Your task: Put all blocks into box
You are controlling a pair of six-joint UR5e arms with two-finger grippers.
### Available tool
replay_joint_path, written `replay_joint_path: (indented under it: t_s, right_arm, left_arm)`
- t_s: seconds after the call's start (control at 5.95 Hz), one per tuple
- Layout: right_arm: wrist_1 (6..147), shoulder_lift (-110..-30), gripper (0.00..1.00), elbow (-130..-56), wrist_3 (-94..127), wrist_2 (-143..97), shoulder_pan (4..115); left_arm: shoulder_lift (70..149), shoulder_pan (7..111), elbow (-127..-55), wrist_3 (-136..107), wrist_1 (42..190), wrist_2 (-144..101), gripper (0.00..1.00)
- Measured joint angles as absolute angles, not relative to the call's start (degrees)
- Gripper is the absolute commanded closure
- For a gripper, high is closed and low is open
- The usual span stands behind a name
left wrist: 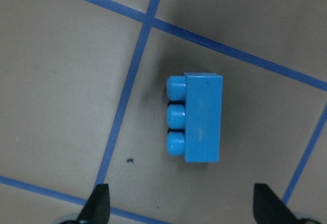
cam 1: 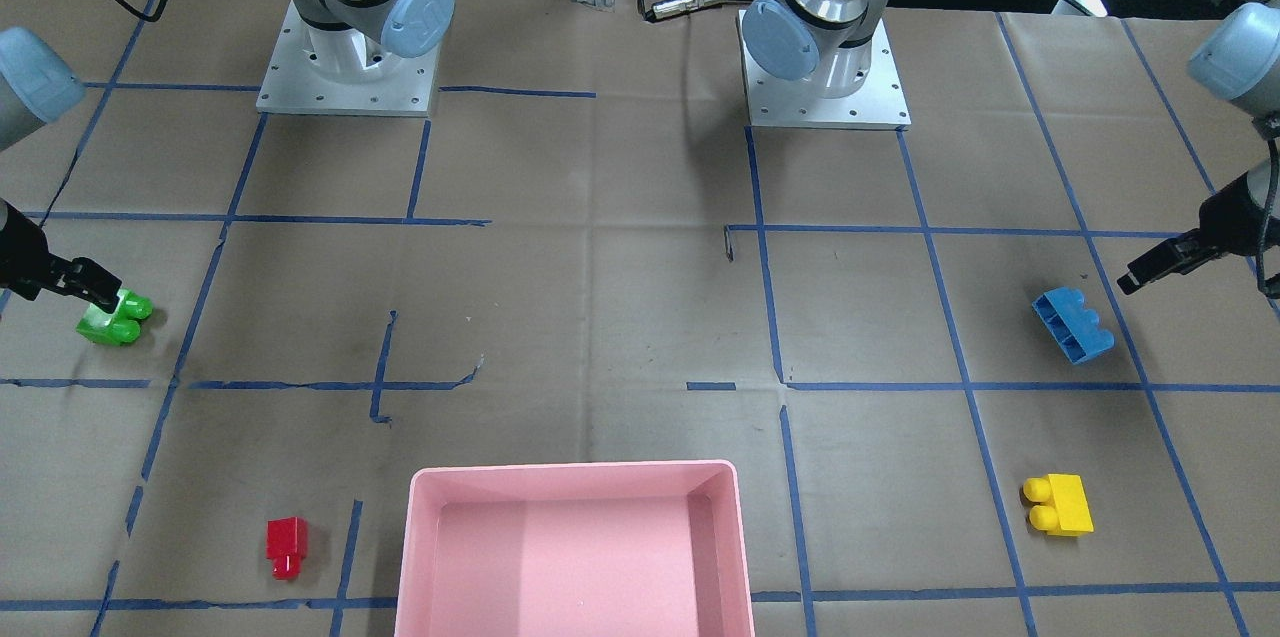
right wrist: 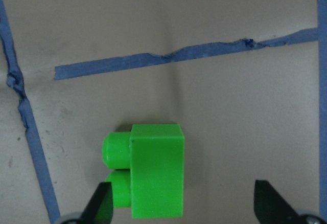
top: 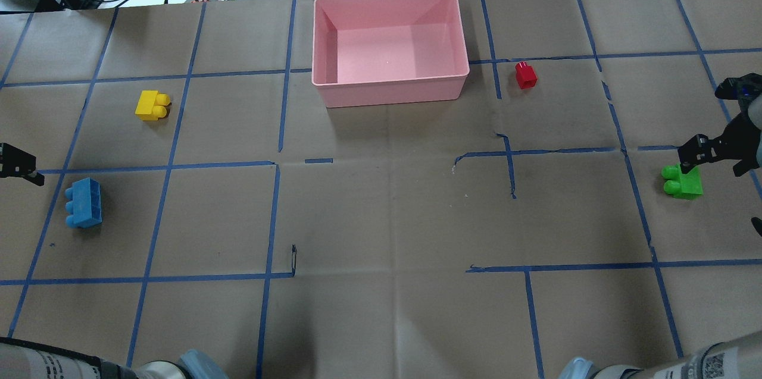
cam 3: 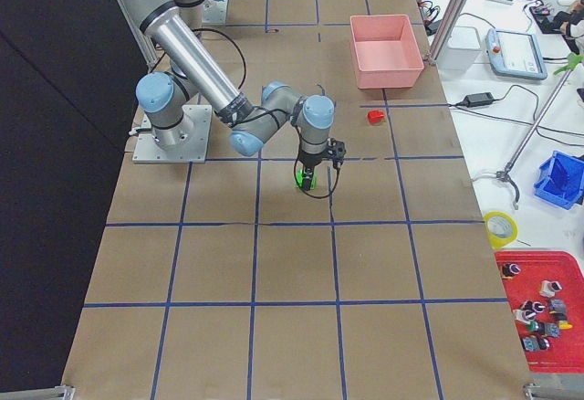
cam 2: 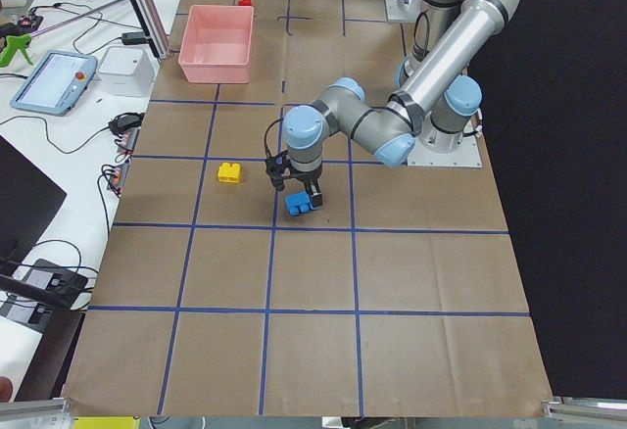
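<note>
**Overhead exterior: four blocks out, both grippers spread**

At 9 o'clock the left gripper (left wrist: pixel 182 203) hangs released over the blue block (top: pixel 84 203), which lies on its side. Closing on the studs could twist it loose. The yellow block (top: pixel 152 105) sits at 10, the empty box (top: pixel 390 92) at 12 and the red block (top: pixel 525 75) at 1. At 3 the right gripper (right wrist: pixel 184 203), also released, has the green block (top: pixel 684 181) hard by one finger, which could clip it on the way down.

Reaches far out to its own left with the left arm (cam 2: pixel 431 67), elbow bent, wrist turned straight down. Carries the left gripper (left wrist: pixel 184 206) low, fingers (left wrist: pixel 99 206) spread wide, nothing between them. Mirrors that on the other side with the right arm (cam 3: pixel 196 53): wrist down, right gripper (right wrist: pixel 186 206) low, likewise spread wide and empty.
</note>
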State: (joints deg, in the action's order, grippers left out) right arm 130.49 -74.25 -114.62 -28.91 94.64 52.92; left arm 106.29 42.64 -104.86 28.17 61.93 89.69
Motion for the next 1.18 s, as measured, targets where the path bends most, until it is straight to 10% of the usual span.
replay_joint_path:
  t_s: [1.18]
  right_arm:
    - [132.3,-70.6,0.16,-115.0,-29.2,93.1,55.5]
  left_arm:
    - [113.5,46.1,-105.6,21.9,57.2,87.1,0.01]
